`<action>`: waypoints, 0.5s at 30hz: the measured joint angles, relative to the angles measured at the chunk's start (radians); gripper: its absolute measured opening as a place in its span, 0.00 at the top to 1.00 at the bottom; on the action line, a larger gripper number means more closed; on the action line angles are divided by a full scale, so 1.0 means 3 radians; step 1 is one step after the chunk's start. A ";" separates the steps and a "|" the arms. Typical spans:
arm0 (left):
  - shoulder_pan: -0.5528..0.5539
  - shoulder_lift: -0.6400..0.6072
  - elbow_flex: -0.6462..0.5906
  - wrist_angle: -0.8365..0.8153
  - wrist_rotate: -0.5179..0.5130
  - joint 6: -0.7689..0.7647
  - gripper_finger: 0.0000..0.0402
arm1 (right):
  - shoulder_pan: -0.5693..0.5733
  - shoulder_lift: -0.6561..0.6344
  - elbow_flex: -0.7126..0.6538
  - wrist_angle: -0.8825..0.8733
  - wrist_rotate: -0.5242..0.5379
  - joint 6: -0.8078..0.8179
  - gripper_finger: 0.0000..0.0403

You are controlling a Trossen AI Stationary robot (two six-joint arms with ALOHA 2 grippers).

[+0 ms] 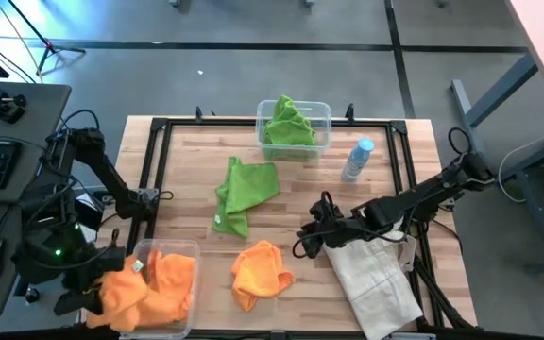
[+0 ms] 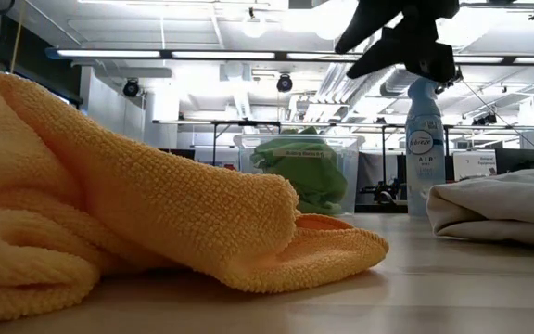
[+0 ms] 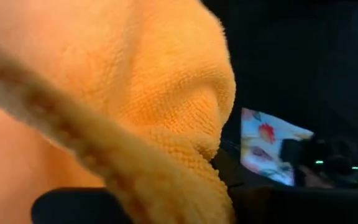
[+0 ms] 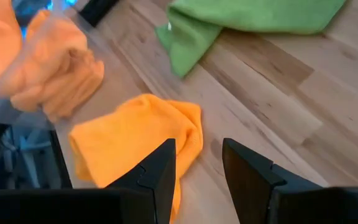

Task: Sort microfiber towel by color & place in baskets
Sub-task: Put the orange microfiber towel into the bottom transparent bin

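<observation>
The right gripper [image 1: 308,236] hangs above the wooden table [image 1: 385,179] with its fingers [image 4: 157,174] parted and nothing between them; in its wrist view the gap between the fingers frames bare wood. A loose orange towel [image 1: 260,272] lies crumpled on the table just ahead of and below this gripper, toward the table's near edge. A loose green towel [image 1: 244,192] lies spread out beyond it, farther toward the middle of the table. Behind the right gripper, under its arm, rests an off-white cloth bag [image 1: 376,279], and a spray bottle [image 1: 357,159] stands well apart from it. The left gripper [image 1: 93,288] is closed on an orange towel [image 1: 121,291] at the outer rim of the near clear basket [image 1: 179,251], where more orange cloth [image 1: 173,277] lies inside. That towel fills the left wrist view. The far basket [image 1: 321,111], well apart from both grippers, holds green towels [image 1: 286,125].
</observation>
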 joint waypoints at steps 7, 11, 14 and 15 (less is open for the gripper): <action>0.0109 0.0055 -0.0001 -0.0330 -0.1089 0.1160 1.00 | 0.0096 0.0001 0.0002 0.0122 0.0332 0.0091 0.68; 0.0196 0.0117 -0.0003 -0.0181 -0.1394 0.1868 1.00 | 0.0122 0.0001 0.0004 0.0123 0.0336 0.0175 0.68; 0.0206 0.0193 -0.0003 0.0033 -0.1389 0.2224 1.00 | 0.0125 0.0001 0.0004 0.0123 0.0335 0.0181 0.68; 0.0205 0.0225 -0.0003 0.0144 -0.1378 0.2319 1.00 | 0.0125 0.0001 0.0004 0.0123 0.0336 0.0194 0.68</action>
